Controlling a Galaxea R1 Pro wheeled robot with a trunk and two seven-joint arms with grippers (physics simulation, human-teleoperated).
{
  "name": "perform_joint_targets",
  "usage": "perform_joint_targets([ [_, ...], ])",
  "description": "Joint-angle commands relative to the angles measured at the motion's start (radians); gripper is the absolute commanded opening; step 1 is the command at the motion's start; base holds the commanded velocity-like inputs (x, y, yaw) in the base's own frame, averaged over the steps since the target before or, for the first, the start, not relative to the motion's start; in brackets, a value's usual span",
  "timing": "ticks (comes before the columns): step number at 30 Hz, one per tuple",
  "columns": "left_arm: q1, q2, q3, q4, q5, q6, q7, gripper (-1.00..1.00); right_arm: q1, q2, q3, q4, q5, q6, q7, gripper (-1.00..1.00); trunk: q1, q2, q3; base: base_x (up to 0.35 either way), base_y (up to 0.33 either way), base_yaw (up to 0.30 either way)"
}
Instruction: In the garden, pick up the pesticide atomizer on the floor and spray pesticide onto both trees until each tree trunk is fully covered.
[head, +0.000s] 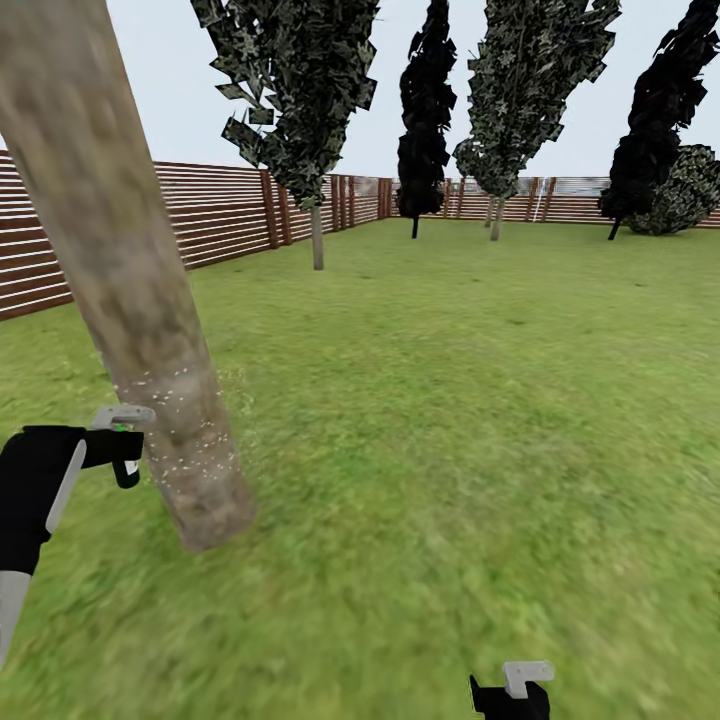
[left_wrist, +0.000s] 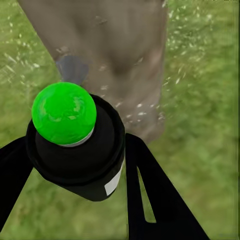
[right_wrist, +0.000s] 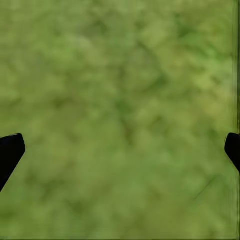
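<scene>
A thick pale tan-grey tree trunk (head: 130, 300) leans across the left of the head view. Tiny white pesticide specks (head: 185, 450) dot its lower part and the air around it. My left gripper (head: 128, 442) hangs just left of that lower trunk, shut on the pesticide atomizer (left_wrist: 75, 160), a black bottle with a round green top (left_wrist: 64, 112). The trunk (left_wrist: 125, 65) stands straight ahead of the atomizer, speckled white. My right gripper (head: 512, 692) sits low at the front right, open over bare grass (right_wrist: 120, 100).
The lawn (head: 470, 400) stretches away to a brown slat fence (head: 220, 215). Two grey-green trees with pale trunks (head: 317, 235) (head: 495, 218) stand near it, with slim black-leaved trees (head: 425, 110) and a round bush (head: 690, 190) beside them.
</scene>
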Motion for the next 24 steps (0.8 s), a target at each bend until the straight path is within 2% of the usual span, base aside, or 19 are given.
perform_joint_targets([
  [1,0.0,0.0,-0.001,0.0,0.0,0.0,0.0,-1.0,0.0,0.0,0.0,0.0,0.0,0.0,0.0,1.0,0.0,0.0,0.0,0.152,-0.239,0.0],
  [8,0.0,0.001,-0.001,0.0,0.0,0.0,0.0,-1.0,0.0,0.0,0.0,0.0,0.0,0.0,0.0,1.0,0.0,0.0,0.0,0.178,-0.224,0.0],
  [24,0.001,0.001,-0.001,0.04,0.002,-0.005,0.001,-1.0,0.0,0.0,0.0,0.0,0.0,0.0,0.0,1.0,0.0,0.0,0.0,0.051,-0.267,0.0],
])
